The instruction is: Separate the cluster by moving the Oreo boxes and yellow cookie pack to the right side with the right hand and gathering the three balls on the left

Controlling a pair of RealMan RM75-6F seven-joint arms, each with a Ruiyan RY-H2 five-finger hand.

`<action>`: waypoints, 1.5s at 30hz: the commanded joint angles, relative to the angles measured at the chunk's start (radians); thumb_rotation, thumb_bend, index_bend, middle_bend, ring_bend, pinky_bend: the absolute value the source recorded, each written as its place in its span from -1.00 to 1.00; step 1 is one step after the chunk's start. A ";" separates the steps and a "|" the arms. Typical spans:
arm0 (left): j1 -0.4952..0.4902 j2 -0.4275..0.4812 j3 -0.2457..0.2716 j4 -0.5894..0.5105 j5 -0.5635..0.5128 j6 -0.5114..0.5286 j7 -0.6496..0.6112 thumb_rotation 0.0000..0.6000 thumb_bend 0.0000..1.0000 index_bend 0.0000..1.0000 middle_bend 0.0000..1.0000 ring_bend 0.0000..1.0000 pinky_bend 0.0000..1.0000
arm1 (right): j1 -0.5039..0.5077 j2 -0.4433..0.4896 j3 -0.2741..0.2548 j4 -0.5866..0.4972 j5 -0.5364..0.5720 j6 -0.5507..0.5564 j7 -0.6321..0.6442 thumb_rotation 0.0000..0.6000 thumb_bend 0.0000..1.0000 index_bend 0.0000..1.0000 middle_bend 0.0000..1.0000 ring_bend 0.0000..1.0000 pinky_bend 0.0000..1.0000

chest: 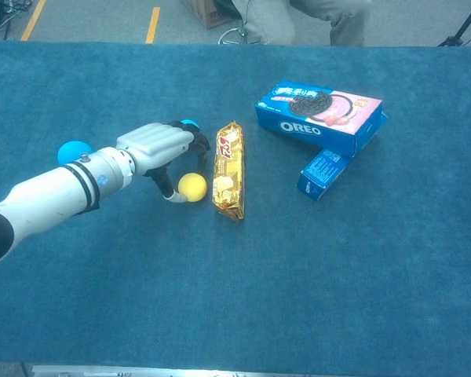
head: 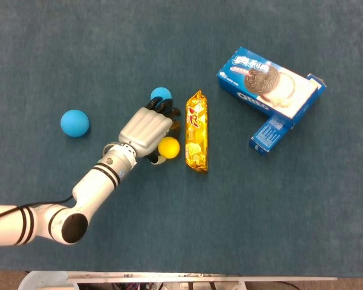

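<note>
In the head view, the left hand (head: 146, 128) reaches in from the lower left, palm down, and covers part of the yellow ball (head: 168, 147) at frame centre; the dark fingers (head: 164, 107) curl forward beside the yellow cookie pack (head: 196, 131), with a small blue ball (head: 161, 94) just above them and a second blue ball (head: 74, 122) well apart at the left. The large Oreo box (head: 270, 89) and the small Oreo box (head: 271, 133) lie touching in the upper right on the teal surface (head: 278, 217). From above, whether the ball is gripped cannot be told. In the chest view, the left hand (chest: 158, 144) arches over the yellow ball (chest: 192, 187), whose near side is touched by the thumb while the other fingers (chest: 196, 142) hang curled above and behind it, so this reads as a loose cage, not yet a firm hold. This lower view also shows a gap between ball and yellow cookie pack (chest: 227, 170). To do the step well, the fingers should come down on the far side of the ball before drawing it left, keeping clear of the pack. The right hand appears in neither view.
</note>
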 commanded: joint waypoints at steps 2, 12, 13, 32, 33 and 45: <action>0.005 0.023 0.003 -0.011 0.013 0.004 -0.011 1.00 -0.63 -0.07 -0.65 -1.00 -0.90 | 0.002 -0.001 0.003 -0.005 0.002 -0.001 -0.007 1.00 -0.72 -0.52 -0.09 -0.16 -0.05; 0.058 0.142 0.022 0.001 0.079 0.023 -0.104 1.00 -0.63 -0.08 -0.65 -1.00 -0.90 | 0.011 -0.005 0.008 -0.024 0.008 -0.008 -0.030 1.00 -0.72 -0.52 -0.09 -0.16 -0.05; 0.063 0.154 0.024 0.005 0.085 0.023 -0.114 1.00 -0.63 -0.08 -0.65 -1.00 -0.90 | 0.012 -0.006 0.009 -0.026 0.008 -0.009 -0.032 1.00 -0.72 -0.52 -0.09 -0.16 -0.05; 0.125 0.225 0.064 0.077 0.161 -0.024 -0.211 1.00 -0.63 -0.23 -0.71 -1.00 -0.90 | 0.018 -0.007 0.014 -0.060 0.017 -0.007 -0.071 1.00 -0.72 -0.52 -0.09 -0.16 -0.05; 0.124 0.226 0.064 0.079 0.158 -0.029 -0.208 1.00 -0.63 -0.28 -0.74 -1.00 -0.90 | 0.017 -0.006 0.013 -0.059 0.018 -0.006 -0.071 1.00 -0.72 -0.52 -0.09 -0.16 -0.05; 0.103 0.241 0.011 0.029 0.128 -0.036 -0.207 1.00 -0.63 -0.64 -0.86 -1.00 -0.90 | 0.016 -0.007 0.015 -0.054 0.019 -0.004 -0.065 1.00 -0.72 -0.52 -0.09 -0.16 -0.05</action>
